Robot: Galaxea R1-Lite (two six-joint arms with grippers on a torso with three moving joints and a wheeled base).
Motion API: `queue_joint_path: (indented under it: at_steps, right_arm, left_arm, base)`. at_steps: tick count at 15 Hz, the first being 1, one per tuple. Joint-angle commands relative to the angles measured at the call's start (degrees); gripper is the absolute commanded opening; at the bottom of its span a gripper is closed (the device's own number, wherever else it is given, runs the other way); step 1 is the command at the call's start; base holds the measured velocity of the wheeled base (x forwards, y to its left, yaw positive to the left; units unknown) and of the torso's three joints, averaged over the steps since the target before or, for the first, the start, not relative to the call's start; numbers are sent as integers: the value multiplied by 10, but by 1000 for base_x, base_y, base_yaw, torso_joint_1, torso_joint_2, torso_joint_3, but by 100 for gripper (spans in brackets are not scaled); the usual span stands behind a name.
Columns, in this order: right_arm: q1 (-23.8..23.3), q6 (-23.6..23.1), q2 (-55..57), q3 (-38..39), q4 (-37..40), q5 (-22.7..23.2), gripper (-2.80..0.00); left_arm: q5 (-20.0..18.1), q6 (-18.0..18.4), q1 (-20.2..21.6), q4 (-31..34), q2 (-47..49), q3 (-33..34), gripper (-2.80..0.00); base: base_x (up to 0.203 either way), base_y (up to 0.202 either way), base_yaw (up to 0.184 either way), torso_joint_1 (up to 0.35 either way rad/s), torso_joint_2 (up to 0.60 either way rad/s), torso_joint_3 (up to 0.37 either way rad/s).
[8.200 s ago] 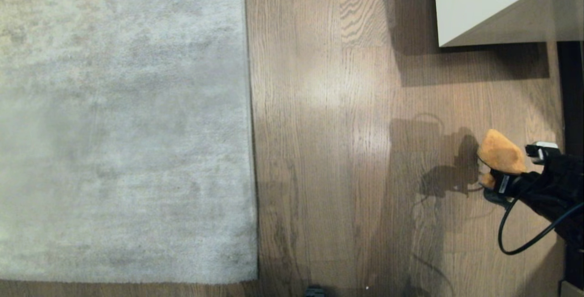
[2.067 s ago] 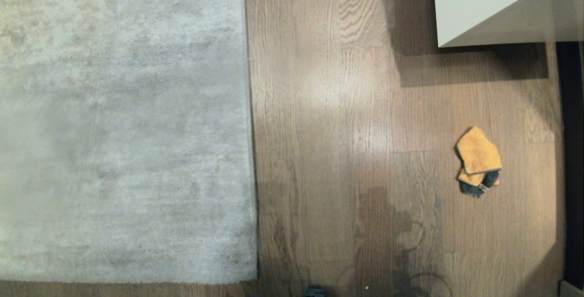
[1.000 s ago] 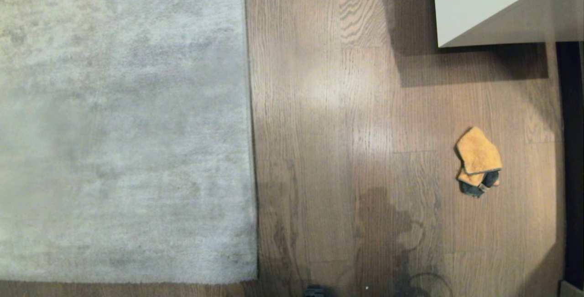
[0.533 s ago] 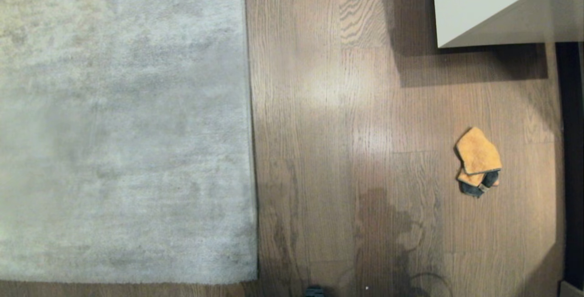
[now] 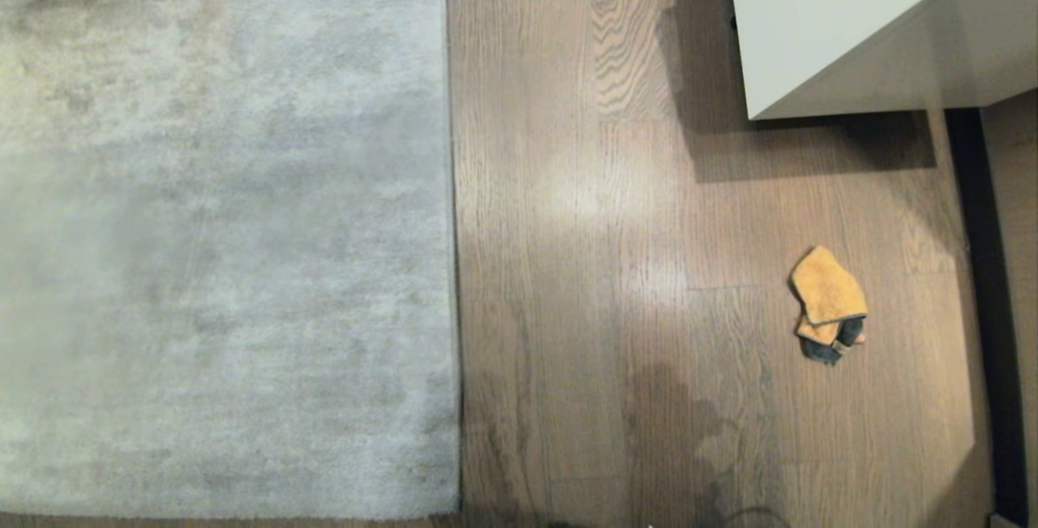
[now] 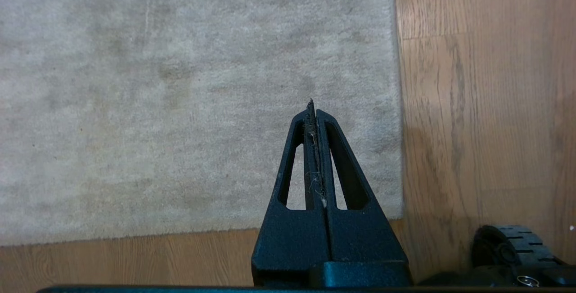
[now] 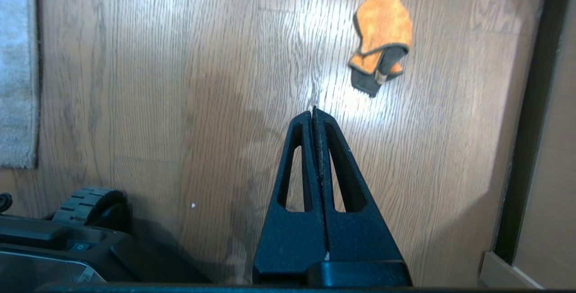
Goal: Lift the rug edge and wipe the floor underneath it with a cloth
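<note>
Cloth (image 5: 828, 305) crumpled on floor (image 5: 584, 268), right of frame, well apart from rug edge (image 5: 452, 228). Left gripper (image 6: 313, 108) and right gripper (image 7: 314, 112) fingers together, empty.

Short-pile matt rug (image 5: 227, 228), sheeny wood-grain floor (image 5: 568, 268), soft cloth (image 5: 825, 301)

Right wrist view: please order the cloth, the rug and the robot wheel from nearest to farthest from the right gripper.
Right gripper is shut.
1. Cloth, just beyond the tips.
2. Wheel, back by the base.
3. Rug, at the far edge.
</note>
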Motion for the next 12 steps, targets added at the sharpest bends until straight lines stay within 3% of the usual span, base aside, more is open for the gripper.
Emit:
queue_joint_path:
  at_steps: [1, 12]
  right_arm:
    - [0, -1, 1, 0, 1, 1, -280]
    - [0, -1, 1, 0, 0, 1, -280]
  left_arm:
    - [0, 0, 0, 0, 0, 0, -280]
    - [0, 0, 0, 0, 0, 0, -280]
  base:
    - [0, 0, 0, 2, 7, 198]
    - [0, 0, 0, 0, 4, 204]
